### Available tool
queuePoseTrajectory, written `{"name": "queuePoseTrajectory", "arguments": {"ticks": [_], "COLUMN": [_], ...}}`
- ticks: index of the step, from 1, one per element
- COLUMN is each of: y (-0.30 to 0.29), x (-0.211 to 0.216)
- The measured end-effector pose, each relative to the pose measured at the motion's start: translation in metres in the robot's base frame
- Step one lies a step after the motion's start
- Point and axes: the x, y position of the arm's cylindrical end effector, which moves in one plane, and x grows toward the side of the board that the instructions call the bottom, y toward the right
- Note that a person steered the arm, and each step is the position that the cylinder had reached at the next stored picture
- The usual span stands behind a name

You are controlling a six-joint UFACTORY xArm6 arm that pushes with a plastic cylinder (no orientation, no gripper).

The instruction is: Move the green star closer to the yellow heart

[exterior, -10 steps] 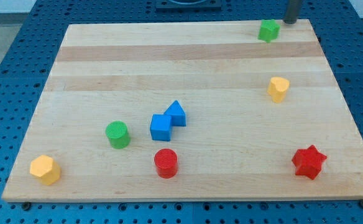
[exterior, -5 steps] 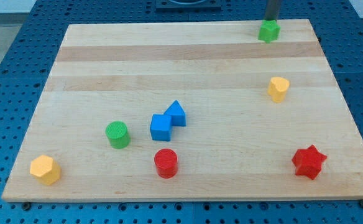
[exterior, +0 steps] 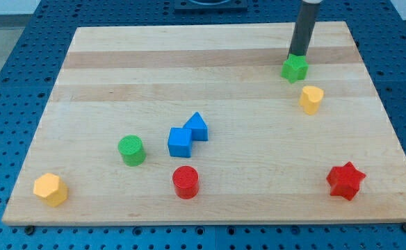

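Observation:
The green star lies on the wooden board at the view's upper right. The yellow heart lies just below and to the right of it, a small gap apart. My tip touches the star's top edge, with the dark rod rising straight up from it to the view's top.
A blue cube and a blue triangular block touch near the middle. A green cylinder, a red cylinder and a yellow hexagon lie at the lower left. A red star lies at the lower right.
My tip moved left behind the green star, then down the view, pushing the star from the board's top edge down toward the yellow heart. The other blocks have not moved.

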Motion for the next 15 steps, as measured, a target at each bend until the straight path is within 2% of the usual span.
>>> {"name": "queuePoseTrajectory", "arguments": {"ticks": [2, 3, 4, 6, 8, 12, 14, 15], "y": [-0.023, -0.062, -0.073, -0.066, 0.007, -0.052, -0.045, -0.015], "x": [0.053, 0.070, 0.080, 0.067, 0.066, 0.092, 0.092, 0.092]}}
